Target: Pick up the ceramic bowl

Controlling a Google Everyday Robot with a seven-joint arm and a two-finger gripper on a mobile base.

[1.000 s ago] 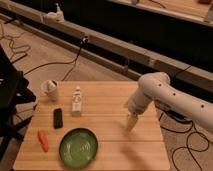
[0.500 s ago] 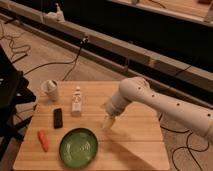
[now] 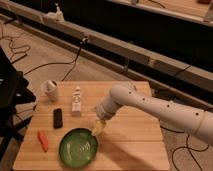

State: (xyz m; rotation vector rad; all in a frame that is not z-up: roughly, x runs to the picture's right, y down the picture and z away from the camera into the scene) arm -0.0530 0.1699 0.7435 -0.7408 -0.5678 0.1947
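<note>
The ceramic bowl (image 3: 78, 147) is wide, shallow and glossy green with a darker rim; it sits on the wooden table (image 3: 135, 142) near the front left. My white arm reaches in from the right. My gripper (image 3: 98, 128) hangs tilted well above the bowl's upper right rim, not touching it.
A white cup (image 3: 51, 90) stands at the table's back left. A small white bottle (image 3: 76, 101) stands near the middle left, with a black rectangular object (image 3: 58, 118) beside it. An orange carrot-like item (image 3: 43, 140) lies at the front left. Cables run across the floor behind.
My arm has swung left and forward across the table, bringing the gripper from the table's right side to above the bowl's right rim.
</note>
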